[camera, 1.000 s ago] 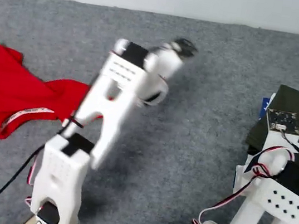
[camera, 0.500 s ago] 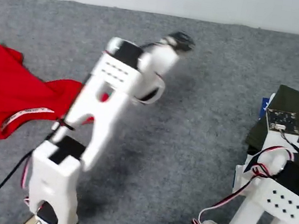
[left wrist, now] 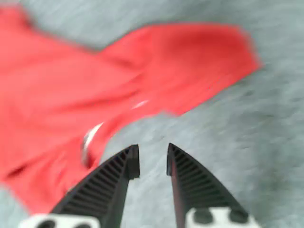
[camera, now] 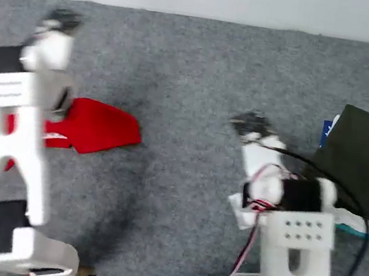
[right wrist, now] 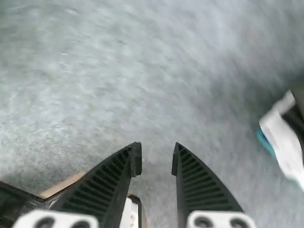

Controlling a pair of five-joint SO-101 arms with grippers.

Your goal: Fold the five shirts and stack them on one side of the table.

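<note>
A red shirt [camera: 99,129] lies unfolded at the table's left side, partly hidden by my left arm. My left gripper [camera: 59,21] hangs by the shirt's near edge. In the left wrist view the left gripper [left wrist: 152,160] is open by a narrow gap with nothing in it, beside the red shirt [left wrist: 118,85]. A folded dark green shirt [camera: 368,162] tops a stack at the right edge. My right gripper [camera: 249,123] sits over bare carpet left of that stack. In its own view the right gripper [right wrist: 155,159] is slightly open and empty.
The table is covered in grey carpet [camera: 193,77]. White and teal cloth [camera: 365,231] sticks out under the green shirt, and the white and teal cloth [right wrist: 282,142] also shows in the right wrist view. A white wall runs along the far edge.
The left arm swung from the table's middle to the left, over the red shirt. The right arm turned away from the stack toward the middle of the table.
</note>
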